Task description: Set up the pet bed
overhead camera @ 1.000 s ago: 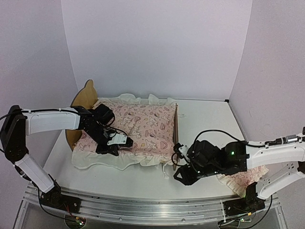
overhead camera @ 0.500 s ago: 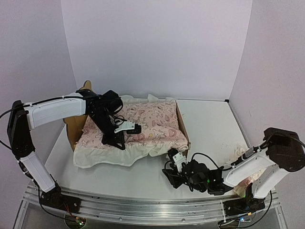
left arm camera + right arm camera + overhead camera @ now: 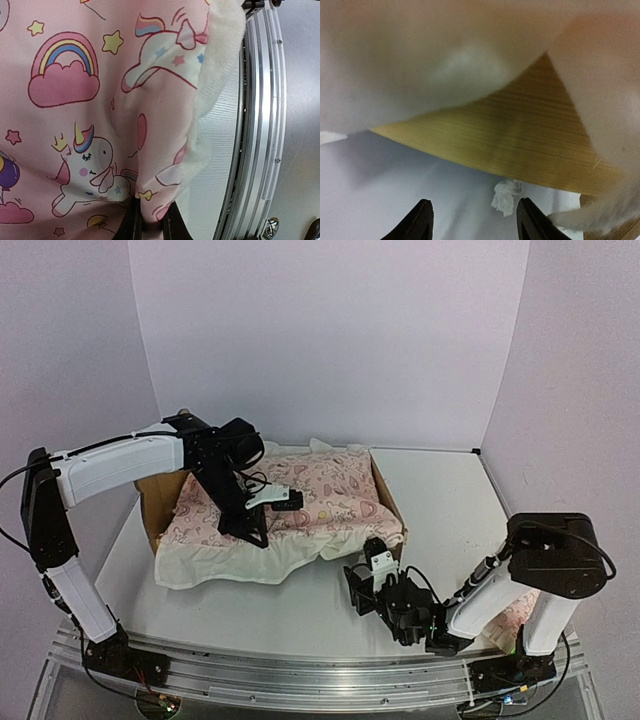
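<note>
The pet bed [image 3: 392, 502] is a light plywood frame lying across the table's middle, mostly buried under a pink unicorn-print cover [image 3: 320, 490] with a cream ruffle. My left gripper [image 3: 252, 532] reaches down onto the cover's near side. In the left wrist view the left gripper [image 3: 150, 226] is shut on a pinched fold of the cover [image 3: 150, 150]. My right gripper [image 3: 358, 585] is held low over the table just in front of the bed's right corner. It stands open [image 3: 476, 222] facing the plywood panel [image 3: 510, 145], with a white string tassel [image 3: 506, 195] hanging between the fingertips, untouched.
A small pink ruffled pillow [image 3: 512, 615] lies at the near right, partly behind the right arm. The aluminium rail [image 3: 320, 670] runs along the near edge. White walls close in the back and both sides.
The left gripper has carried the cover fold up and to the right. The bed has swung its right end outward. The right arm has moved in low toward the bed, its jaws opening wider.
</note>
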### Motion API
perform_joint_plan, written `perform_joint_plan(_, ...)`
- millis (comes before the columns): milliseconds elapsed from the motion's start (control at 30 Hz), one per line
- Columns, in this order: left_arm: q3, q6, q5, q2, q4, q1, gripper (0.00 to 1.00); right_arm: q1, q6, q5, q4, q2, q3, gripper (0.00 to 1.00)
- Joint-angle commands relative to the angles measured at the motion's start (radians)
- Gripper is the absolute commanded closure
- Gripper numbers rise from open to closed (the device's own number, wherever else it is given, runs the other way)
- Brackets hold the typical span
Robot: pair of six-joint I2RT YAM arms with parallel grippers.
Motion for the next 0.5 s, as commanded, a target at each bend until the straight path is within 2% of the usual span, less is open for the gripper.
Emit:
perform_joint_plan(0, 0.100, 0.003, 0.073, -0.033, 0.025, -0.009, 1.00, -0.017, -0.071, 0.151, 0.151, 0.038, 0.071, 0.43)
perform_joint_plan(200, 0.109, -0.001, 0.094, -0.032, 0.025, -0.010, 1.00, -0.058, -0.018, 0.184, 0.163, 0.078, 0.090, 0.52)
perform_joint_plan(233, 0.111, -0.002, 0.098, -0.032, 0.024, -0.010, 1.00, -0.065, -0.002, 0.182, 0.165, 0.089, 0.092, 0.56)
perform_joint_plan(433, 0.096, -0.036, 0.100, -0.033, 0.058, -0.003, 1.00, -0.074, 0.051, 0.128, 0.170, 0.094, 0.053, 0.99)
perform_joint_plan(467, 0.088, -0.042, 0.090, -0.033, 0.073, 0.003, 1.00, -0.074, 0.071, 0.109, 0.170, 0.078, 0.030, 1.00)
